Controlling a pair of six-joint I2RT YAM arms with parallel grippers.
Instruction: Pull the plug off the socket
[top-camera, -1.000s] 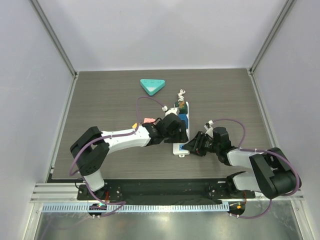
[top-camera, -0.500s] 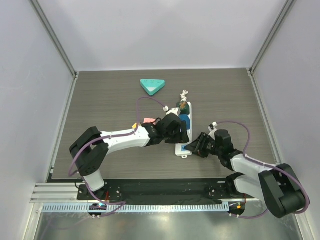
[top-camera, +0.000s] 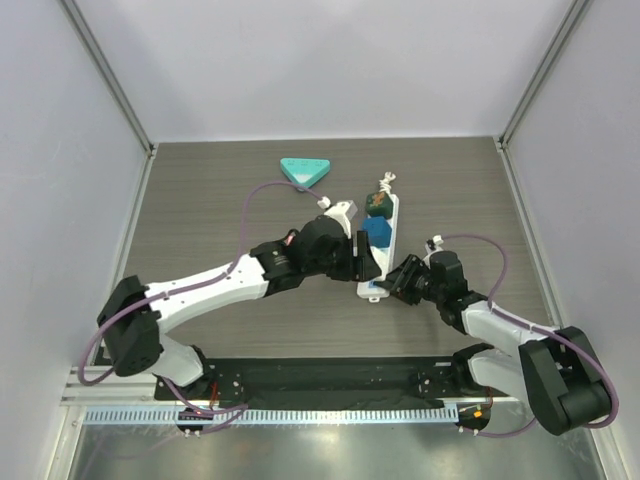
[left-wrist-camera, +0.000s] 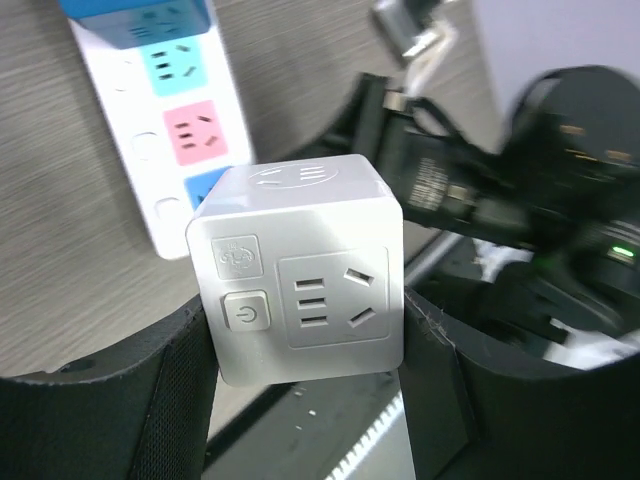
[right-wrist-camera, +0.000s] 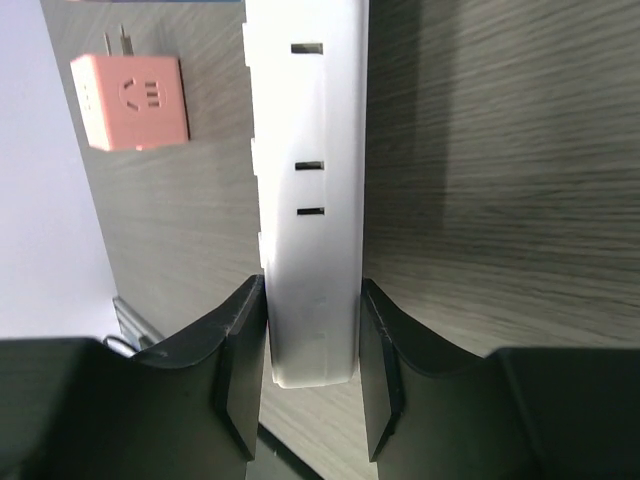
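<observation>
The socket (top-camera: 384, 240) is a long white power strip lying slantwise on the table, with coloured outlets (left-wrist-camera: 158, 100). My right gripper (top-camera: 398, 284) is shut on its near end (right-wrist-camera: 312, 340), one finger on its top and one on its underside. The plug (left-wrist-camera: 300, 270) is a white cube adapter with a power button. It sits between the fingers of my left gripper (left-wrist-camera: 308, 385), which is shut on it, well above the strip's near part. In the top view my left gripper (top-camera: 364, 262) partly hides the plug. The plug's prongs are out of the socket.
A blue block (top-camera: 376, 230) and a dark green one (top-camera: 376, 205) sit on the strip's far half. A pink cube adapter (right-wrist-camera: 130, 100) lies loose on the table left of the strip. A teal triangular block (top-camera: 304, 171) rests at the back. Grey walls enclose the table.
The left arm has risen. The power strip has slid and swung to the right and away, its far end nearer the back right. Both grips have held.
</observation>
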